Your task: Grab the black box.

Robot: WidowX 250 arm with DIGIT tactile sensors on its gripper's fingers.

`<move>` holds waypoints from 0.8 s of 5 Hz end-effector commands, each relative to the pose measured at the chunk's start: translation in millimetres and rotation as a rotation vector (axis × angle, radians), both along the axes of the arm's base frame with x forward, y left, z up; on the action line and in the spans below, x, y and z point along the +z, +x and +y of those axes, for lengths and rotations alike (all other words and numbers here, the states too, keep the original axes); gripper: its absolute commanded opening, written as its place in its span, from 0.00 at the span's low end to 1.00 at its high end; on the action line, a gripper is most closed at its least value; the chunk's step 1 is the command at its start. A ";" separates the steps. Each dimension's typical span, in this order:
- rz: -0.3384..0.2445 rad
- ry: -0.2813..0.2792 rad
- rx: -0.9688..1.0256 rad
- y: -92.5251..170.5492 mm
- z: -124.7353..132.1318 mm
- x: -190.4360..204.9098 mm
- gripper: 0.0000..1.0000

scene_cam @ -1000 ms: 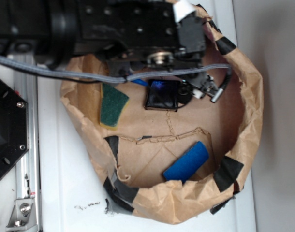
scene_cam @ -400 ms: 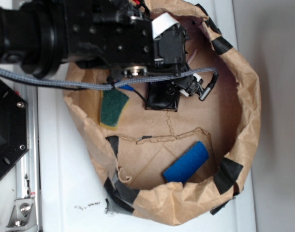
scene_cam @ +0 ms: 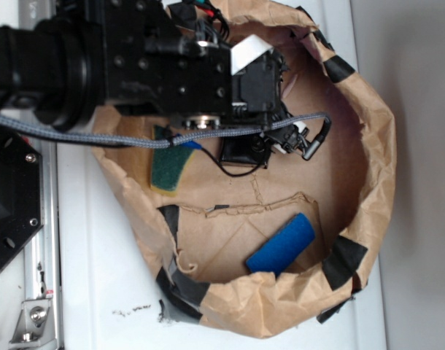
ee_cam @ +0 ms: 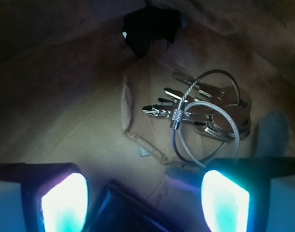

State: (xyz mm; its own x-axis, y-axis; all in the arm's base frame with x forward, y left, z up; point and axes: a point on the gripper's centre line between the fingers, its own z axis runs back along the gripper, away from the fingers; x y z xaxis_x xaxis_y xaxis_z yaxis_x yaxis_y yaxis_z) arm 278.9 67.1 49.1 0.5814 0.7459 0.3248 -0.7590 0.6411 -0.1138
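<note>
The black box lies on the floor of a brown paper bag, mostly covered by my arm in the exterior view. In the wrist view only its glossy dark corner shows, at the bottom edge between my two lit fingers. My gripper hangs open just above the box, with both pads standing clear of its sides. In the exterior view the gripper sits over the box's right part, its fingertips hidden under the wrist.
A green sponge lies left of the box and a blue block near the bag's front wall. Beyond the box, a bunch of keys on a wire loop rests on the bag floor. The bag's crumpled walls, patched with black tape, stand all around.
My arm has shifted left and come down over the black box, which showed almost fully a second ago. The sponge and blue block have not moved.
</note>
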 end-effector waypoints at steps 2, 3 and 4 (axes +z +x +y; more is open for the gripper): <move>-0.004 -0.013 -0.018 -8.8 0.7 2.1 1.00; 0.004 -0.007 -0.087 -19.3 -0.3 -1.1 1.00; 0.006 -0.004 -0.098 -21.7 -1.7 -2.7 1.00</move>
State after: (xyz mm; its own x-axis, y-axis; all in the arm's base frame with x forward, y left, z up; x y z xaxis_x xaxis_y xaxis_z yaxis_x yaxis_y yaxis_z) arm 260.9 59.1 42.2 0.6538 0.6871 0.3168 -0.6956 0.7106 -0.1055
